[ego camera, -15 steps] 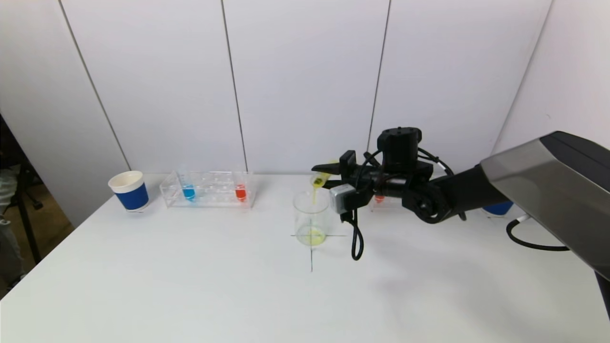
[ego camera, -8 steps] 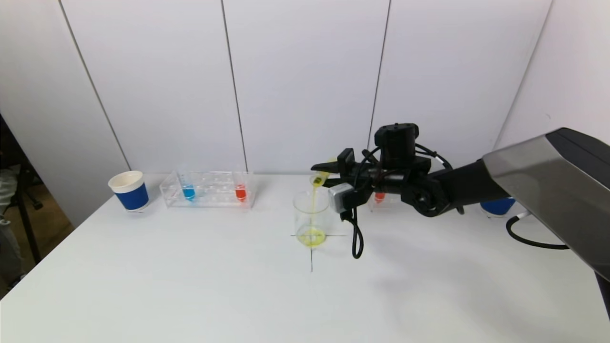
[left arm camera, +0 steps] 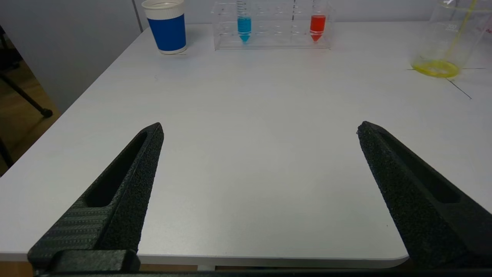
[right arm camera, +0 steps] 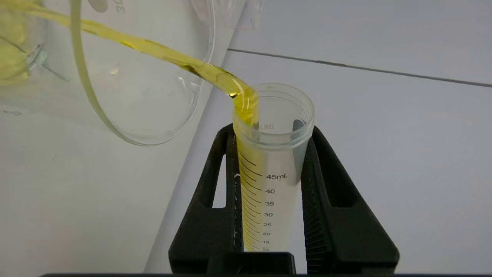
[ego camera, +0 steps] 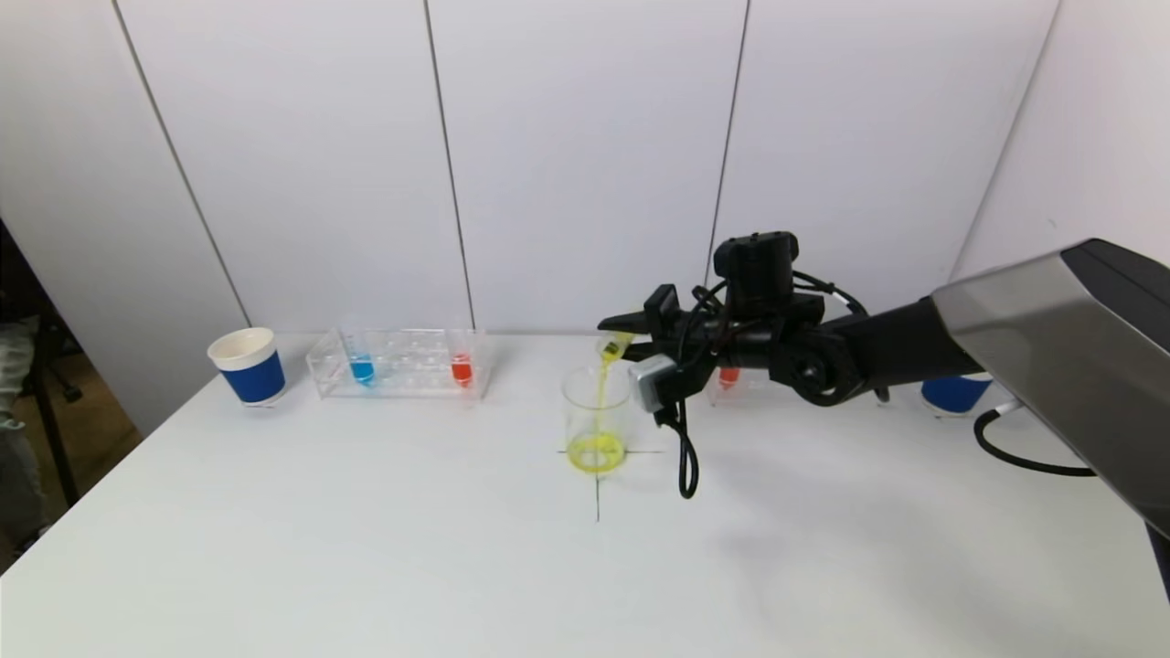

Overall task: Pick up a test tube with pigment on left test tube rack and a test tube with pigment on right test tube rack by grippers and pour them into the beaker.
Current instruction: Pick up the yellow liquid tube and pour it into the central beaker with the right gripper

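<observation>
My right gripper is shut on a clear test tube tilted over the glass beaker. A yellow stream runs from its mouth into the beaker, which holds yellow liquid at the bottom. The left rack holds a blue tube and a red tube. The right rack is mostly hidden behind the arm; a red tube shows there. My left gripper is open and empty above the table's near edge, outside the head view.
A blue paper cup stands left of the left rack. Another blue cup shows at the far right behind my right arm. A black cable hangs from the right wrist beside the beaker. A black cross marks the table under the beaker.
The right wrist has tilted the tube further. The tube has emptied more and the yellow liquid in the beaker has risen.
</observation>
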`<state>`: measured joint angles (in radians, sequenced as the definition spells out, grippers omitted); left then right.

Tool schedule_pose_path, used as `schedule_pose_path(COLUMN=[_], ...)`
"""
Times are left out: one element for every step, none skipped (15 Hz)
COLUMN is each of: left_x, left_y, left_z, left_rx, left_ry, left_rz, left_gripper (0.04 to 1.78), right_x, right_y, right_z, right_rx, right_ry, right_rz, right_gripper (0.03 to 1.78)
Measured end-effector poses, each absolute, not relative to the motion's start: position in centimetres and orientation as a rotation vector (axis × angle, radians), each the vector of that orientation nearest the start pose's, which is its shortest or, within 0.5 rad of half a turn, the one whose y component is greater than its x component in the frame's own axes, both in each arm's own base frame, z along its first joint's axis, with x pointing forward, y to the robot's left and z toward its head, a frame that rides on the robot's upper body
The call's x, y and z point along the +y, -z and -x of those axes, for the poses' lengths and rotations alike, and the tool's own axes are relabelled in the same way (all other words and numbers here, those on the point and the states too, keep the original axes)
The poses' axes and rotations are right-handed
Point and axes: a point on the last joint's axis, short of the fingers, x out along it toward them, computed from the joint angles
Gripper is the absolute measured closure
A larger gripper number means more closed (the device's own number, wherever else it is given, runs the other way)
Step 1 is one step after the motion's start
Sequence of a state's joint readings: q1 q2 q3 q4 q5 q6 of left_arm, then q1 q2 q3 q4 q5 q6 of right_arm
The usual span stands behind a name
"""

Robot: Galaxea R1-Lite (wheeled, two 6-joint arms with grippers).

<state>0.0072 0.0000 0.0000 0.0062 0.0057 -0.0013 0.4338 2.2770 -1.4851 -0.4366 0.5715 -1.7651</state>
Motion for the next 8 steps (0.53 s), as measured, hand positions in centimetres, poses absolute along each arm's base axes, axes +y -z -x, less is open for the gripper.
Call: schedule_pose_path(left_x=[-0.01, 0.0, -0.01, -0.01, 0.0, -0.01, -0.01, -0.01], left_y=[-7.49, -7.49, -7.48, -7.48, -7.48, -7.49, -7.48, -7.49], left_z=[2.28, 2.28, 2.28, 2.28, 2.28, 2.28, 2.28, 2.28], left_rx=[0.006, 0.006, 0.006, 0.006, 0.006, 0.006, 0.006, 0.006], left_ry=[-0.012, -0.013, -0.012, -0.012, -0.013, -0.012, -0.012, -0.012], left_rz=[0.002, 0.001, 0.001, 0.001, 0.001, 0.002, 0.001, 0.002], left_gripper=[0.06, 0.06, 0.06, 0.06, 0.06, 0.06, 0.06, 0.06], right_x=[20.59, 20.58, 20.56, 20.54, 20.52, 20.49, 20.52, 20.59], right_y=[-12.35, -12.41, -12.46, -12.5, -12.55, -12.58, -12.68, -12.75], right_z=[-41.57, -41.54, -41.52, -41.47, -41.45, -41.42, -41.39, -41.35], right_rx=[-0.603, -0.603, -0.604, -0.606, -0.605, -0.596, -0.6, -0.606], right_ry=[-1.032, -1.034, -1.035, -1.041, -1.044, -1.044, -1.041, -1.04], right_rz=[1.569, 1.578, 1.585, 1.598, 1.613, 1.628, 1.637, 1.646], right_gripper=[1.32, 1.32, 1.32, 1.32, 1.32, 1.32, 1.32, 1.32])
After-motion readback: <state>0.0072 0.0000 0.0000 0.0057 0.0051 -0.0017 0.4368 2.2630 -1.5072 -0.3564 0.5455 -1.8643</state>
